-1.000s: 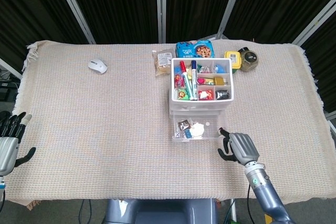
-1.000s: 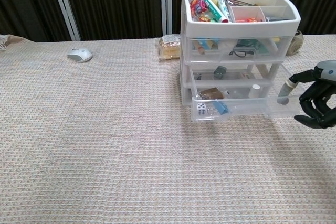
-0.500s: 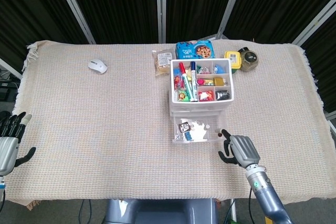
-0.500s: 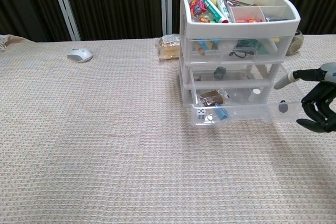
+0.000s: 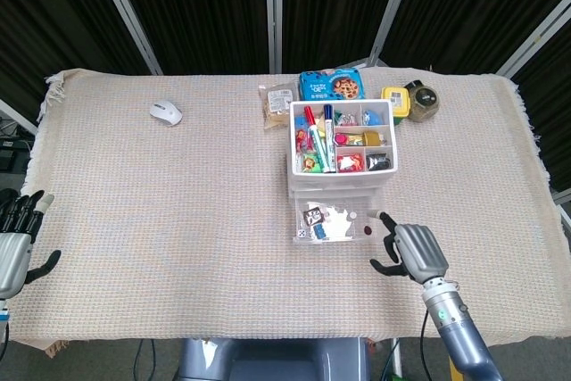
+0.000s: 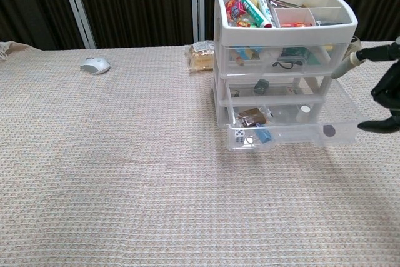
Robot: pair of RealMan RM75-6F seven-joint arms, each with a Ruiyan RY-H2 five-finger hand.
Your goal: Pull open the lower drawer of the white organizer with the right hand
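Note:
The white organizer [image 5: 343, 164] [image 6: 284, 32] stands right of the table's centre, its top tray full of pens and small items. Its clear lower drawer [image 5: 335, 221] [image 6: 294, 134] is pulled out toward me, with a die, a packet and small bits inside. My right hand [image 5: 414, 252] [image 6: 386, 89] hovers just right of the drawer's front corner, fingers spread, holding nothing and apart from the drawer. My left hand [image 5: 14, 240] hangs off the table's near left corner, fingers apart and empty; the chest view does not show it.
A white mouse [image 5: 166, 112] [image 6: 95, 65] lies at the far left. Behind the organizer sit a snack packet [image 5: 279, 104] [image 6: 201, 55], a blue cookie box [image 5: 331, 85], a yellow box [image 5: 395, 100] and a jar [image 5: 424, 101]. A woven cloth [image 5: 178, 220] covers the table.
The lower drawer slid a little further out. My right hand then let go of its front, opened its fingers and lifted up to the right. The left hand stayed still.

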